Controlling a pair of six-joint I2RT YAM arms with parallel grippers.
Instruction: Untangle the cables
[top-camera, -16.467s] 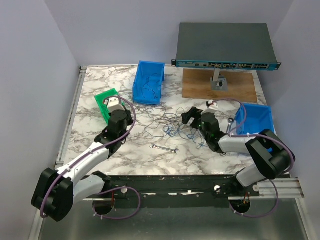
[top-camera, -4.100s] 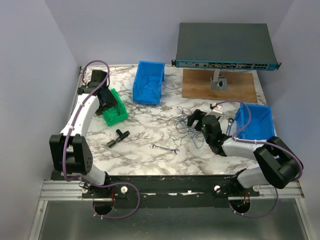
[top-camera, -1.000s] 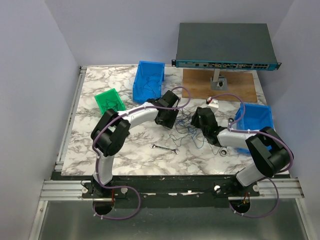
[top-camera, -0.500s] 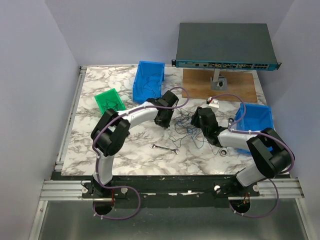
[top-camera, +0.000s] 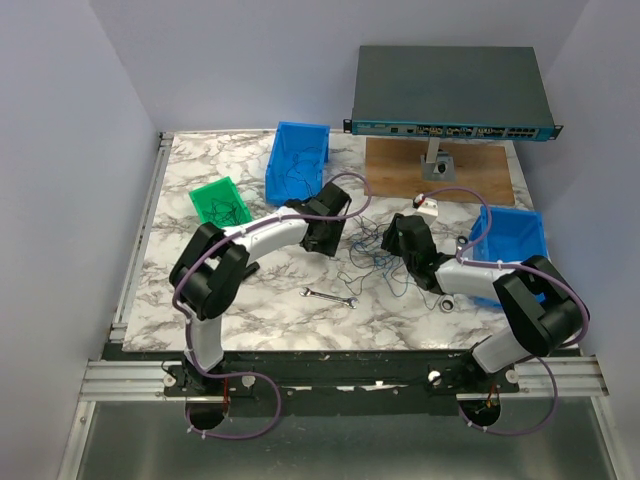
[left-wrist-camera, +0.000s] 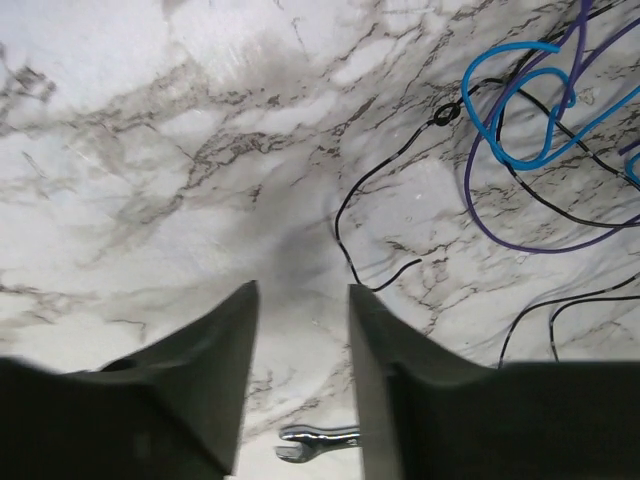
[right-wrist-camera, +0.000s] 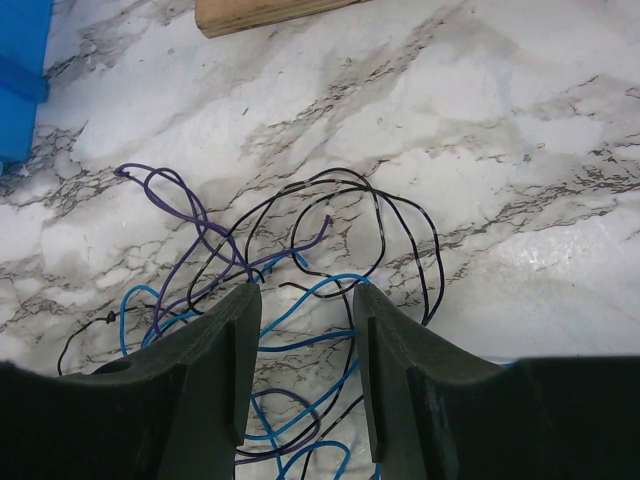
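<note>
Cables (top-camera: 365, 258) sit in a loose knot of blue, black and purple strands at mid-tabletop (top-camera: 200, 285), just beyond the small wrench (top-camera: 331, 296) and between your two arms. Your left end effector (left-wrist-camera: 300, 290) is what has moved. A few seconds ago it was at the far left over the green bin (top-camera: 207, 193), and a second ago it was at the left edge of the knot. Now it has drawn back a little to the left. Its fingers stand apart over bare marble with nothing between them, and one black strand trails just ahead of it. That pull seems to have come away with nothing, so you likely need another approach on that loose black end. Your right end effector (right-wrist-camera: 300, 292) has barely shifted. Its fingers are spread, straddling blue and black strands on the right side of the knot without clamping them. Farther off, the green bin holds some dark wire, and so does the blue bin (top-camera: 300, 131) near the far edge. Part of the sorting looks done, with most of the knot left.
</note>
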